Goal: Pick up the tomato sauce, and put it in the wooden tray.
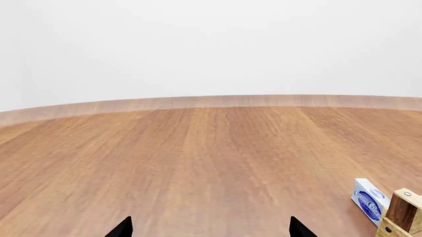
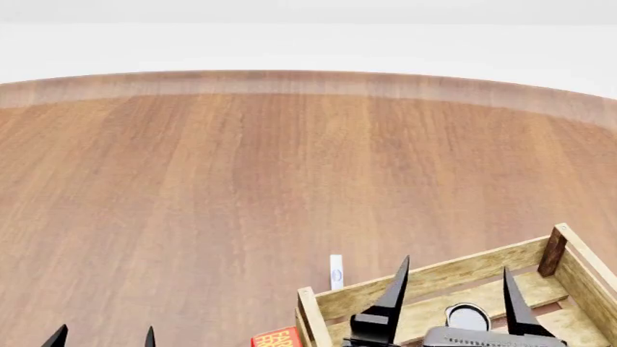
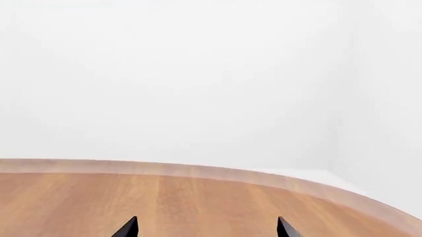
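Black right gripper [image 2: 453, 293]: we saw its two pointed fingers spread wide apart above the wooden tray, and they held nothing.
Right wrist view: only the two dark fingertips [image 3: 128, 228] showed at the edge, with bare tabletop and a white wall beyond them.
Tomato sauce [image 2: 467, 317]: we saw only its silver-white round top, inside the tray, between the two right fingers and below them; its label was hidden, and we could not tell if it touched the fingers.
Wooden tray [image 2: 438, 278]: it stood at the near right part of the table, pale slats with a darker corner post at the far right corner.
Left gripper [image 2: 103, 337]: only two black tips showed, well apart from each other, with nothing between them.
Blue-and-white box [image 1: 368, 199]: it lay just beside the tray corner.
Red box [image 2: 277, 337]: it sat close to the tray's left side, partly cut off.
Table [image 2: 241, 181]: brown wood grain, wide and round-edged.
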Motion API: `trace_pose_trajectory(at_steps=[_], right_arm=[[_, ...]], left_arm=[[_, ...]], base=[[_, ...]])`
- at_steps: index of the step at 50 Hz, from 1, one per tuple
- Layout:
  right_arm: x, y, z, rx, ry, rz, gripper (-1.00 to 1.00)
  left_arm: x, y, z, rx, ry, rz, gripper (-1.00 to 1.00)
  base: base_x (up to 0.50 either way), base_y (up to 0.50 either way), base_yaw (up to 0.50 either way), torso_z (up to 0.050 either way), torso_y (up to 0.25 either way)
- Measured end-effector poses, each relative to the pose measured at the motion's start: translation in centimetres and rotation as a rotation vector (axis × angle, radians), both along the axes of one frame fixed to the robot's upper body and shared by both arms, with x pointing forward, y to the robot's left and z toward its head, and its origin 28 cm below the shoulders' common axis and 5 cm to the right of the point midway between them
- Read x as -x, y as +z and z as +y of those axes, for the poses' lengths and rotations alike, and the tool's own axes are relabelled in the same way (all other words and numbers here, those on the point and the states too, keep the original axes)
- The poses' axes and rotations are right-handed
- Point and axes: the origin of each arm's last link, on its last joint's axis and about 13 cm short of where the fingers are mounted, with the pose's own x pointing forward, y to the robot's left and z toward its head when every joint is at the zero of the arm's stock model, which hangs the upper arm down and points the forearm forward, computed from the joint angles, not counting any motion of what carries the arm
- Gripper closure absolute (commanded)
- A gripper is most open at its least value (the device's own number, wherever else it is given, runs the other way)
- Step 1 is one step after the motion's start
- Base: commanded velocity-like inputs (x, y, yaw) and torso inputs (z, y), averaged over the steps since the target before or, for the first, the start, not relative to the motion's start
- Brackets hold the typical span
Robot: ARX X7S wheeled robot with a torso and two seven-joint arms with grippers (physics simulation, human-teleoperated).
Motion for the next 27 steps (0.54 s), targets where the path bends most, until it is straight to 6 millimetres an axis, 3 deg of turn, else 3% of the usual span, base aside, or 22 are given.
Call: trace_pose_trajectory(at_steps=[27], right_arm=[[7.0,3.1,1.7,0.074,0.157,-0.186,-1.00]], left_arm=[[0.1,0.0,0.0,0.000,-0.001,-0.001,-1.00]], base=[[0.00,0.00,0.00,0.000,0.000]])
